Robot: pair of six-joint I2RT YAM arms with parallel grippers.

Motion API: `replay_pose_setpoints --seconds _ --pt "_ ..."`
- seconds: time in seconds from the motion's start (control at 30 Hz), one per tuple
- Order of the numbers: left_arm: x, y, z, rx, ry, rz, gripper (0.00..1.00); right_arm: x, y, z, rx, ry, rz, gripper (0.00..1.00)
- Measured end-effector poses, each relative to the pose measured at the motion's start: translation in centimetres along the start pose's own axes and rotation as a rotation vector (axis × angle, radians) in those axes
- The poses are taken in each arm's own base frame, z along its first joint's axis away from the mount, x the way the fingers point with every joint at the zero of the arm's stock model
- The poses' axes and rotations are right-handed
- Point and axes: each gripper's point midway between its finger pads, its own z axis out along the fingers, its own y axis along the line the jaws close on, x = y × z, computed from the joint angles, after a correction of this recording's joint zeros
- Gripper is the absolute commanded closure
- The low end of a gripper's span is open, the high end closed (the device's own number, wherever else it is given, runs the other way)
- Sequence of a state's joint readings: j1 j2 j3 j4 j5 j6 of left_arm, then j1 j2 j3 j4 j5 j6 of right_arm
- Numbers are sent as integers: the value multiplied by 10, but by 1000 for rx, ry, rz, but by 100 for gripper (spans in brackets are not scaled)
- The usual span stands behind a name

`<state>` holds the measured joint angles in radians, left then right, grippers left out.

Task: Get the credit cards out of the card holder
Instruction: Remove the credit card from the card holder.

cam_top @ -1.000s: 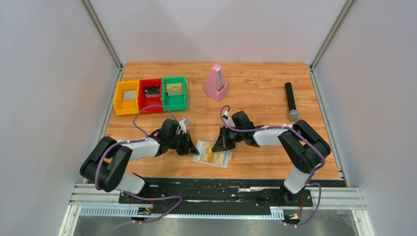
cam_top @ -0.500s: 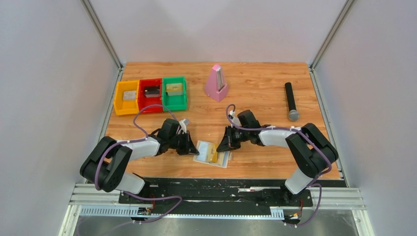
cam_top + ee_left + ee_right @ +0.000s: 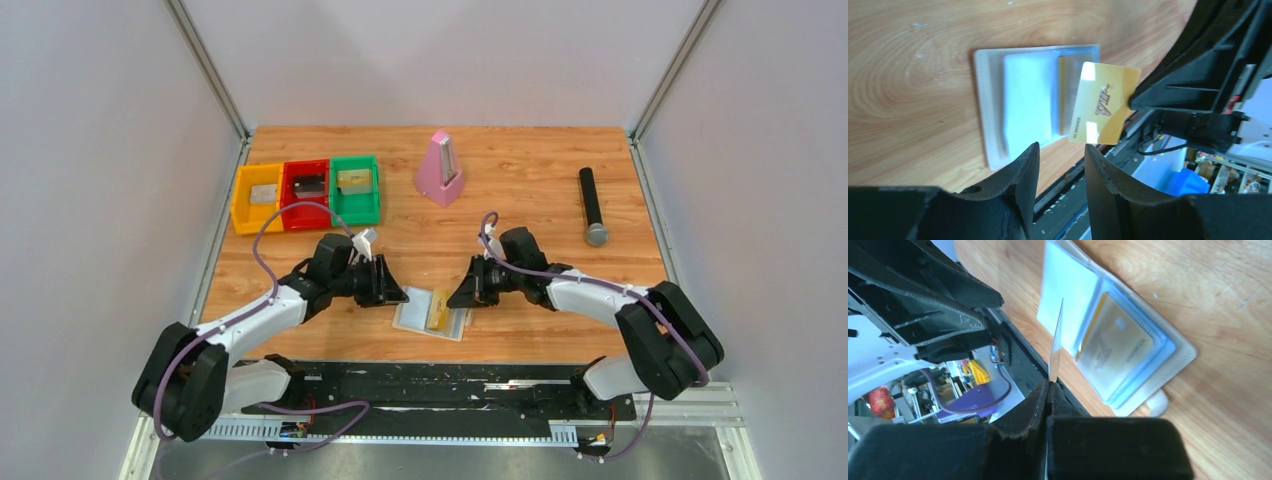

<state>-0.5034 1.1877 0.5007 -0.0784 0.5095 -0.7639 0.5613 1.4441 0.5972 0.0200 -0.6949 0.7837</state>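
The card holder point(image 3: 417, 318) lies open on the wood near the table's front edge, cream rim and pale blue panels; it also shows in the left wrist view point(image 3: 1018, 102) and the right wrist view point(image 3: 1068, 285). My right gripper point(image 3: 460, 297) point(image 3: 1049, 385) is shut on a yellow-gold credit card point(image 3: 1104, 102), held on edge just above the holder point(image 3: 1056, 337). Another gold-toned card point(image 3: 1115, 347) sits in the holder's right pocket. No dark card shows. My left gripper point(image 3: 395, 290) point(image 3: 1062, 152) is open and empty at the holder's left edge.
Yellow point(image 3: 258, 197), red point(image 3: 305, 192) and green point(image 3: 355, 188) bins stand at the back left, each with something inside. A pink metronome point(image 3: 440, 168) stands at the back middle. A black microphone point(image 3: 592, 205) lies at the right. The table's front edge is just below the holder.
My right gripper has drawn back to the right and pulled the gold card up out of the holder. My left arm has risen at the holder's left edge.
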Motion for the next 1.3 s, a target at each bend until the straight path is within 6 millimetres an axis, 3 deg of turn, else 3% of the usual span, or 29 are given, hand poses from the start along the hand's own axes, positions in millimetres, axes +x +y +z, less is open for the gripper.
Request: replay_pose_setpoints --seconds 0.33,0.87,1.3 --pt "-16 -48 -24 178 -100 -10 40 -21 44 -11 -134 -198 66 100" --pt "-14 -62 -32 312 -158 -170 31 -45 83 -20 -239 -470 166 100" --pt "-31 -67 -38 342 -262 -240 36 -44 89 -20 -269 -490 198 100"
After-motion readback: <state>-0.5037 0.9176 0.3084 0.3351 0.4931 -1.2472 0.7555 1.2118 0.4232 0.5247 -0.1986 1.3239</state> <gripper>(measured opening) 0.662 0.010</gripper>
